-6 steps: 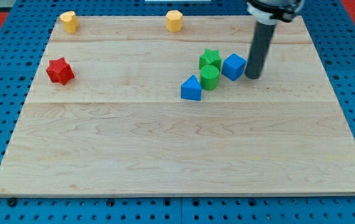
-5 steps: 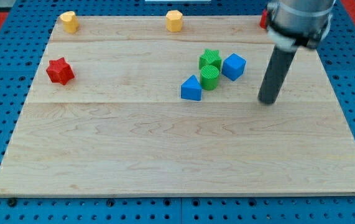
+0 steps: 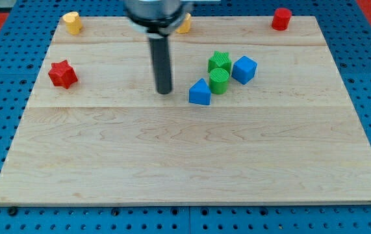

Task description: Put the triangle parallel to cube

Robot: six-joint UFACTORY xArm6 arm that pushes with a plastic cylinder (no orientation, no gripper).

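You have no jaws on this arm, so there is nothing to see open or closed. You only have the dark rod, and my tip (image 3: 164, 91) rests on the desk (image 3: 185, 162). It sits just to the view's left of the blue triangle (image 3: 199, 93), near it but not touching. There is a small gap of bare wood between them.

The blue triangle is the block you need to move. It lies near the middle of the desk, a bit toward the view's top. Just up and to the view's right of it stands a green cylinder (image 3: 219, 80), very close to the triangle, maybe touching. Behind the cylinder is another green block (image 3: 219, 62); its shape is hard to tell. The blue cube (image 3: 244, 69) sits to the view's right of the green ones, right beside them.

Farther out, a red star (image 3: 62, 74) lies near the view's left edge. A yellow block (image 3: 72, 22) sits at the top left corner. Another yellow block (image 3: 184, 23) peeks out from behind the rod at the top. A red block (image 3: 281, 18) sits at the top right.

I think the job is not done yet. The triangle sits lower than the cube and does not look lined up with it. You have the tip on the far side of the triangle from the cube, so it looks ready for a push. The push itself is left to do. Watch the green cylinder, because it stands between the triangle and the cube and may get bumped.
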